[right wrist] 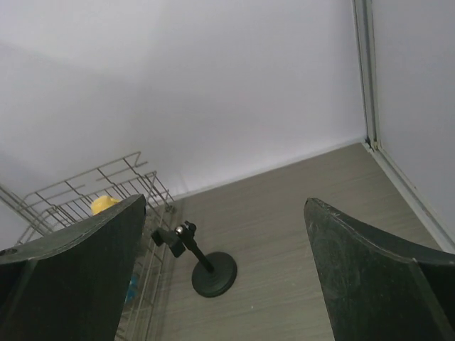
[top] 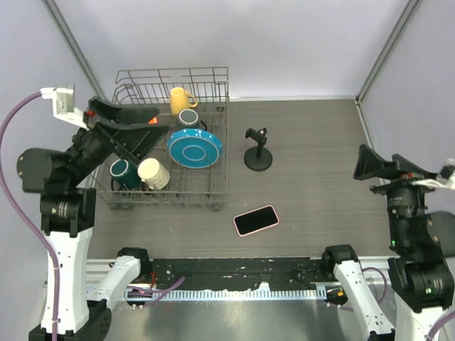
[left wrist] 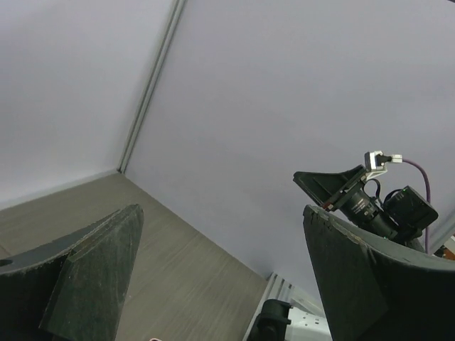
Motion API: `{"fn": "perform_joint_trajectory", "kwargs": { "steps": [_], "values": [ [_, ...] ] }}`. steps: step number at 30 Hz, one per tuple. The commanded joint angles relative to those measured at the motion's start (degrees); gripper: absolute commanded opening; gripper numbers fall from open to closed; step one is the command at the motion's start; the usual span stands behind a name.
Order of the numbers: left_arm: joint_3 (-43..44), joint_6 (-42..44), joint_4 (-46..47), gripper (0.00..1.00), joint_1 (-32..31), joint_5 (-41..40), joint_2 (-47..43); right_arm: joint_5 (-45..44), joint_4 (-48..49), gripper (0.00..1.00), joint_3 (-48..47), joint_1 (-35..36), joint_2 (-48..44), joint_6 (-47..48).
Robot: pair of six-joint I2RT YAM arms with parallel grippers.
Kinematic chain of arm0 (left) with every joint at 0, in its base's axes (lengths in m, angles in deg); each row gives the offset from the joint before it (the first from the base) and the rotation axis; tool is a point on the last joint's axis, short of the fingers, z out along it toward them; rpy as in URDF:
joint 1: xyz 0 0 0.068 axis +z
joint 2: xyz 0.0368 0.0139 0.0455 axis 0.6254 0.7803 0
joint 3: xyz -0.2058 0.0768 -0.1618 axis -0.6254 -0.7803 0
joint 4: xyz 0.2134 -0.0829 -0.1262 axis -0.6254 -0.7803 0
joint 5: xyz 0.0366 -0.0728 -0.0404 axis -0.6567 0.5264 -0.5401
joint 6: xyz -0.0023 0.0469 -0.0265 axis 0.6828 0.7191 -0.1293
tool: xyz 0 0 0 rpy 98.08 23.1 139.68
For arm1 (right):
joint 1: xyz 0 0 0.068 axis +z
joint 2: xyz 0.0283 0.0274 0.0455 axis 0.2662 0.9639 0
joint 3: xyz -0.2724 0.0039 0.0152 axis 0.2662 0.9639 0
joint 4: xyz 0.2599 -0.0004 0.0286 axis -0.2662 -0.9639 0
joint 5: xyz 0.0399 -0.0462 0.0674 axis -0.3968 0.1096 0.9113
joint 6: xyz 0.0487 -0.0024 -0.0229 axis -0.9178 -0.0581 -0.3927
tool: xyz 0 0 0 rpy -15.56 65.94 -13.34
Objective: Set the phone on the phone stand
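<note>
I find both spread and empty: left gripper above the dish rack, right gripper aloft. The phone lies flat, screen up, well apart from the phone stand. Judged stiff, thin and glossy; pinch across its 2 cased long edges.
</note>
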Motion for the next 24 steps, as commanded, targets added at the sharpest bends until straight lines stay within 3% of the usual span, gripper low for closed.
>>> {"fn": "perform_joint_trajectory", "kwargs": {
  "steps": [1, 7, 14, 18, 24],
  "values": [
    [-2.7, -0.4, -1.7, 1.00, -0.1, -0.4, 3.8, 0.5, -3.4, 0.99, 0.9, 0.3, 7.4, -0.2],
    [-5.5, 1.0, -4.7, 0.98, -3.7, -3.5, 10.6, 8.9, -4.8, 0.98, 4.8, 0.2, 13.6, -0.2],
    [-0.1, 7.5, -10.5, 0.96, -15.7, -10.8, 20.9, 16.3, -11.3, 0.99, 8.2, 1.0, 28.0, -5.0],
    [4.4, 15.4, -16.8, 0.94, -19.2, -14.6, 24.8, 5.5, -13.6, 0.99, 12.3, 10.5, 27.2, -9.1],
    [0.6, 20.5, -18.1, 0.94, -19.7, -21.8, 24.1, 1.3, -11.4, 0.99, 22.6, 28.2, 27.6, -20.6]
  ]
}}
